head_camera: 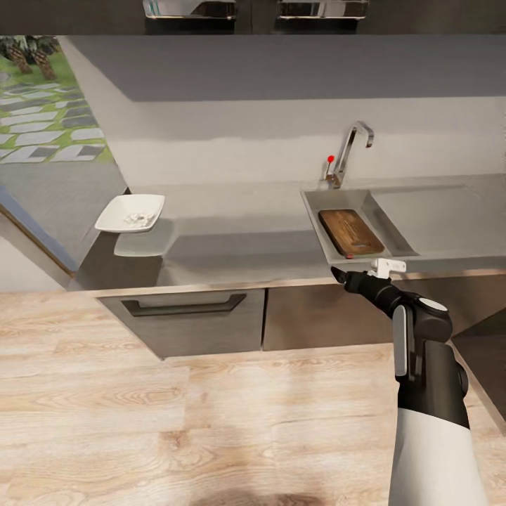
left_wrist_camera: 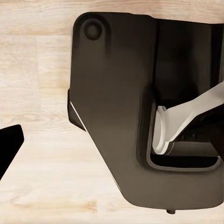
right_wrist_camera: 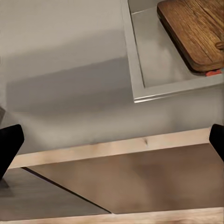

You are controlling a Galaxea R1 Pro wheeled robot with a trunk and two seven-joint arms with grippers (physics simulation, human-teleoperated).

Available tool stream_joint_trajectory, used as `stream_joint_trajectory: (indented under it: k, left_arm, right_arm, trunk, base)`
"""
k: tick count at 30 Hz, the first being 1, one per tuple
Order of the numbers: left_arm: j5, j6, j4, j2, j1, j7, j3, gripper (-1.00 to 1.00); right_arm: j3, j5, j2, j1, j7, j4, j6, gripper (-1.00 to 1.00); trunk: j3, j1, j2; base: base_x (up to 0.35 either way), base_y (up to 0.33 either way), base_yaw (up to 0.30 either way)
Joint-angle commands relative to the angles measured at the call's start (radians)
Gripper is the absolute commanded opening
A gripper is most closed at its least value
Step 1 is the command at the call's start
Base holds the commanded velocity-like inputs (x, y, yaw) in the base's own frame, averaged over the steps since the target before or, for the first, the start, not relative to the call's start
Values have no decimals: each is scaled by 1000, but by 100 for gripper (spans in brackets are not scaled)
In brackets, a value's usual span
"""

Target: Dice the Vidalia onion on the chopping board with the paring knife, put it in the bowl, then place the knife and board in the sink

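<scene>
The chopping board (head_camera: 351, 232) (right_wrist_camera: 196, 32) lies flat inside the sink (head_camera: 316, 211) (right_wrist_camera: 135, 70). An orange-red bit of the paring knife (head_camera: 349, 257) (right_wrist_camera: 212, 73) peeks out at the board's near end; its blade is hidden. At the counter's far left sits the white bowl (head_camera: 131, 212) with pale diced onion (head_camera: 139, 219) in it. My right gripper (head_camera: 349, 276) (right_wrist_camera: 112, 140) hovers open and empty just above the countertop's (head_camera: 239, 232) front edge, beside the sink's near corner. In the left wrist view my left gripper (left_wrist_camera: 112, 144) points down at the floor and my own dark base, with one fingertip (left_wrist_camera: 9, 144) at the frame's edge.
The chrome tap (head_camera: 349, 151) with a red knob stands behind the basin, and the drainboard (head_camera: 436, 218) stretches to its right. Below the counter are grey cabinets with a dark bar handle (head_camera: 184, 306). Light wooden floor (head_camera: 176, 422) lies between me and the cabinets.
</scene>
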Motion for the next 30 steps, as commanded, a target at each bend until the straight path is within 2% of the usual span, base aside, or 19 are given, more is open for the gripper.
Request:
stream_joint_trajectory:
  k: [1, 9, 12, 14, 17, 19, 21, 23, 25, 27, 30]
  left_arm:
    - [2, 0, -2, -1, 1, -8, 5, 100]
    - [1, 0, -6, -1, 1, -7, 5, 100]
    - [1, 0, -17, 8, 1, -7, 5, 100]
    - [1, 0, -30, 20, 1, -7, 5, 100]
    - [1, 4, -73, 33, 1, 2, 5, 100]
    - [1, 12, -112, 37, 0, 31, 5, 100]
    - [1, 31, -138, 38, -1, 71, 5, 100]
    - [1, 69, -167, 38, -3, 121, 5, 100]
    - [1, 93, -188, 39, -5, 141, 5, 100]
    - [0, 108, -214, 39, -6, 153, 5, 100]
    - [0, 117, -244, 39, -8, 160, 5, 100]
  right_arm:
    - [-2, 10, 1, -1, 10, 0, 3, 100]
    - [-1, 9, 1, 15, 12, 4, 3, 100]
    - [0, 14, 1, 49, 12, 10, -1, 100]
    - [0, 34, 1, 77, 12, 13, -20, 100]
    - [0, 96, 3, 134, 14, 18, -90, 100]
    - [0, 136, 17, 179, 14, 35, -158, 100]
    - [-1, 160, 31, 211, 14, 62, -205, 100]
    - [-5, 194, 41, 251, 13, 117, -272, 100]
    - [-8, 221, 44, 274, 12, 175, -331, 100]
    - [-28, 248, 43, 297, 6, 284, -426, 100]
    - [-116, 280, 28, 310, -47, 521, -591, 100]
  trunk:
    - [-1, 1, -2]
    - [-1, 1, -2]
    - [-1, 1, -2]
    - [-1, 1, -2]
    - [-1, 1, -2]
    - [-1, 1, -2]
    - [-1, 1, -2]
    - [-1, 1, -2]
    - [-1, 1, -2]
    - [-1, 1, -2]
    - [-1, 1, -2]
  base:
    - [-2, 0, -1]
    - [0, 0, 0]
    - [0, 0, 0]
    - [0, 0, 0]
    - [0, 0, 0]
    - [0, 0, 0]
    - [0, 0, 0]
    - [0, 0, 0]
    - [0, 0, 0]
    - [0, 0, 0]
    - [0, 0, 0]
